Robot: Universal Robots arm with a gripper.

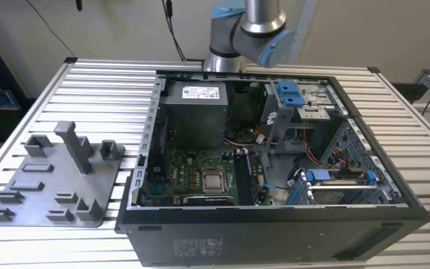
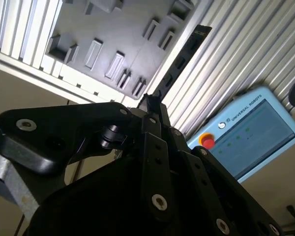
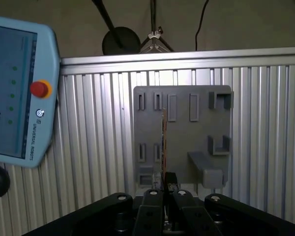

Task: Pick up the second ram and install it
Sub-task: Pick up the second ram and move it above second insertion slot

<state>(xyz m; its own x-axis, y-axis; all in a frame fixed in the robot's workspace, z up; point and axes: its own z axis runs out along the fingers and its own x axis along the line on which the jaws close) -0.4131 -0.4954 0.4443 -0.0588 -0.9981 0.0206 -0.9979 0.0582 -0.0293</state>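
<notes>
Silvery slatted metal table (image 1: 88,78), wide, carrying everything. On it, black open-sided computer case (image 1: 275,241) with green motherboard (image 1: 192,171) inside. Beside the case, toward the exterior view's left, flat grey plastic fixture plate (image 1: 51,190) with raised blocks. Black linkage gripper (image 3: 166,189), jaws closed on one end of second ram (image 2: 184,54), a thin, long, dark board. Ram jutting straight out, seen against the fixture plate in the first wrist view, against the slatted table in the second; contact with plate not discernible. Probably light, stiff, brittle; smooth faces, apt to pivot in a pinch. Best held on bare board margins, clear of chips and contact edge.
</notes>
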